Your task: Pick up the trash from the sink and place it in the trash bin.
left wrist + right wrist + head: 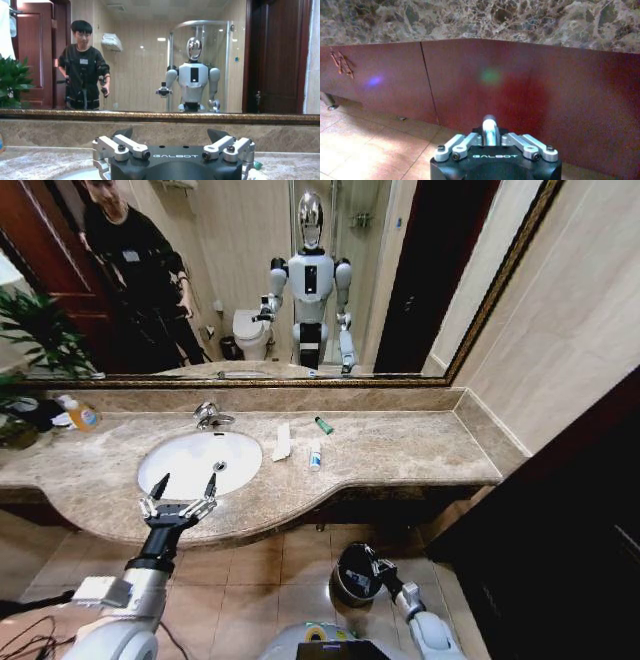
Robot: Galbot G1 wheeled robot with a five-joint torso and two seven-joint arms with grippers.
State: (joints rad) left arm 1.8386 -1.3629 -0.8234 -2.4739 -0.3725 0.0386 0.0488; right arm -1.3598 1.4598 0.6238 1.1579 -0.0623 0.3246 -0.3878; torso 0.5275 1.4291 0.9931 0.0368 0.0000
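The white oval sink (180, 470) is set in the brown marble counter, with its chrome faucet (210, 416) behind it. To its right on the counter lie a flat white packet (283, 442), a small white tube (315, 456) and a tiny green cylinder (324, 425). My left gripper (185, 486) hovers open over the sink's front rim, its fingertips (216, 134) spread wide with nothing between them. Down by the floor, my right gripper (380, 566) is shut on the shiny rim (489, 129) of the dark trash bin (352, 575).
An orange bottle (82, 416) and a potted plant (30, 330) stand at the counter's far left. A wide mirror (250, 280) runs behind the counter. A dark wooden cabinet front (520, 97) lies under the counter, over a tiled floor (290, 570).
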